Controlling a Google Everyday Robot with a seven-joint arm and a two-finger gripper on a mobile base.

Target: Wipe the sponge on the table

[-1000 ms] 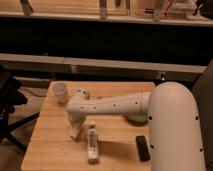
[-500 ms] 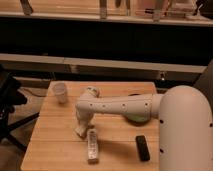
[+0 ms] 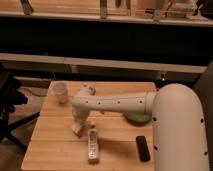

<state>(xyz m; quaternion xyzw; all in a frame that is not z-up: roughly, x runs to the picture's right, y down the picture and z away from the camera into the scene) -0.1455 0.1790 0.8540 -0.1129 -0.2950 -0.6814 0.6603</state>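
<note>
sponge (image 3: 76,131) at my pincer (image 3: 78,126), grip i can't tell; a stroke toward the slim bottle (image 3: 92,145) beside could knock it.

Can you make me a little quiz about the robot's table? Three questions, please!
1. True or false: the cup stands at the table's far left corner.
2. Fill in: the dish half hidden behind the arm is coloured ____.
3. The end effector is: A) high above the cup; B) low at the table by the sponge, near the slim bottle; C) on the dish.
Key: 1 true; 2 green; 3 B.
</note>
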